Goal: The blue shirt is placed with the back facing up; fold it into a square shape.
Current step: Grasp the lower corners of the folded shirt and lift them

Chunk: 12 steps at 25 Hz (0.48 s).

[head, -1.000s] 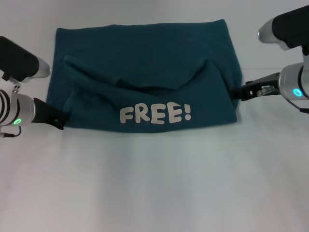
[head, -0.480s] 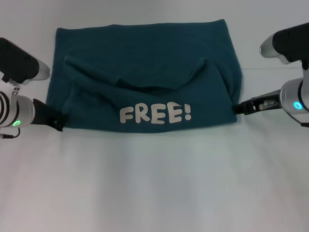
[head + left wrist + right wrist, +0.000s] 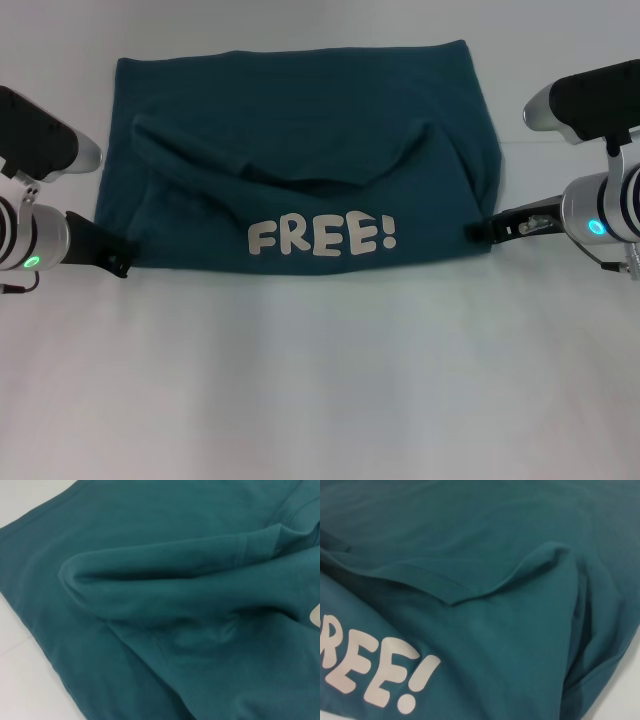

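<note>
Low at the blue shirt (image 3: pixel 300 150) corners, left pincer (image 3: pixel 122 258) and right pincer (image 3: pixel 478 230); grip unclear.

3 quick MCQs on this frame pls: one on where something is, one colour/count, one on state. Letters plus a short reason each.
1. Where is the right claw?
A. At the blue shirt's right edge, near its front corner
B. Over the lettering
C. Beyond the shirt's far edge

2. What colour is the "FREE!" lettering?
A. Yellow
B. White
C. Black

3. What state is the blue shirt in?
A. Spread flat, plain back up
B. Rolled into a tube
C. Near part folded over, printed side showing

Answers:
1 A: in the head view its tip meets the shirt's right edge low down; the left claw sits by the left front corner.
2 B: white letters on teal cloth.
3 C: a folded layer bearing the lettering lies on the plain layer.
</note>
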Each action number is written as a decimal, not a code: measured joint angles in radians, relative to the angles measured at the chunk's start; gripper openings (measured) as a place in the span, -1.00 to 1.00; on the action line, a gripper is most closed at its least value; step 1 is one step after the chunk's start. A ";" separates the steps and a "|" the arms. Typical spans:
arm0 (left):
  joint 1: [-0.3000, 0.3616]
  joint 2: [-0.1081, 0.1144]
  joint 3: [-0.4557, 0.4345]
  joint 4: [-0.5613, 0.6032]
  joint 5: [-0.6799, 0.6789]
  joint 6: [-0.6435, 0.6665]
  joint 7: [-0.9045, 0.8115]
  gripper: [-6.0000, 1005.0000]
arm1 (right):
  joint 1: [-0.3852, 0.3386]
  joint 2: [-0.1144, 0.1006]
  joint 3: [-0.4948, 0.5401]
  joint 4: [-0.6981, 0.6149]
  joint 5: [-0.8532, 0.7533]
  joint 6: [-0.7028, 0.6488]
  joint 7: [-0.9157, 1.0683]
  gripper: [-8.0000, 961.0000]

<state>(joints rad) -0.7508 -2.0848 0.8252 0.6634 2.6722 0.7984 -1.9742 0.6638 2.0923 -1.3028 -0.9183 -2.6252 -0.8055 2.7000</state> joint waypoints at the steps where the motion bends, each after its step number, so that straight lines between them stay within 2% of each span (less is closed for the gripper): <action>1: 0.000 0.000 0.000 0.000 0.000 0.000 0.000 -0.88 | 0.003 0.000 0.000 0.008 0.000 0.006 0.000 0.30; 12: 0.000 -0.001 0.000 0.001 -0.001 -0.001 0.014 -0.88 | 0.038 0.000 -0.003 0.106 0.002 0.092 -0.003 0.24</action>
<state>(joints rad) -0.7510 -2.0858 0.8252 0.6643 2.6711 0.7975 -1.9602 0.7017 2.0923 -1.3058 -0.8125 -2.6230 -0.7131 2.6973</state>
